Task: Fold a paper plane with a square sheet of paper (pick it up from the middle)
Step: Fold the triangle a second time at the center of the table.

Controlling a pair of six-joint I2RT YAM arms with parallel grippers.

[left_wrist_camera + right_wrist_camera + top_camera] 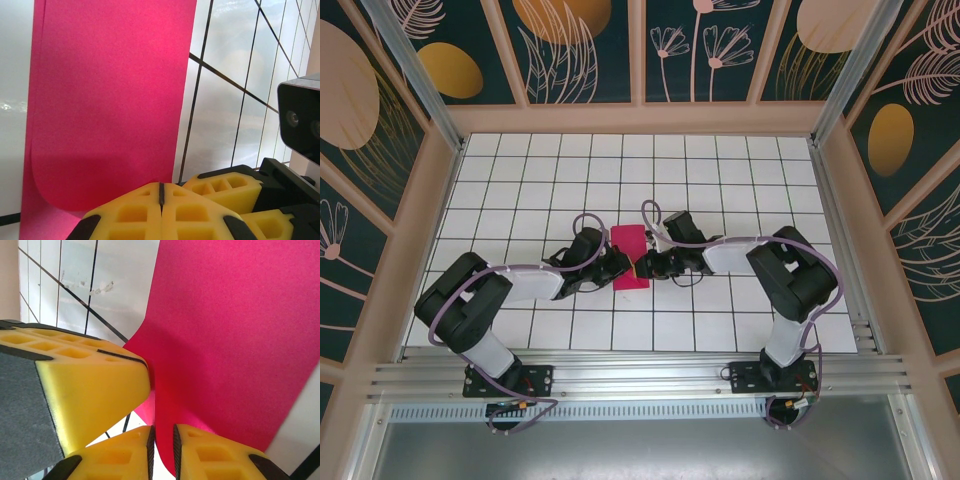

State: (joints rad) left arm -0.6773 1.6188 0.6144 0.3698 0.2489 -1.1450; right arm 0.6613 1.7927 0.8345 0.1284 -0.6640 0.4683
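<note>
Count: two arms, two hands, one sheet. The left arm (485, 300) reaches in over the white-tiled desk (520, 180). The left hand (620, 268) is at the near end of the pink sheet of paper (630, 245). Its yellow fingers (130, 215) are pressed flat together with no gap, tips over the sheet's near edge. Can't tell if any paper is nipped in the seam. The sheet lies mid-desk between the two hands, doubled over into a tall narrow strip. Two layers show in the left wrist view, the upper one bowed up near the hands and not pressed flat. The right hand (645, 268) is just beside the left one, the two close enough to look nearly touching. Its fingers (210, 455) stand a sliver apart with a raised curl of the sheet running down into that slot, but it's not yet clamped on the paper. The right arm (790, 270) comes in from the near right.
</note>
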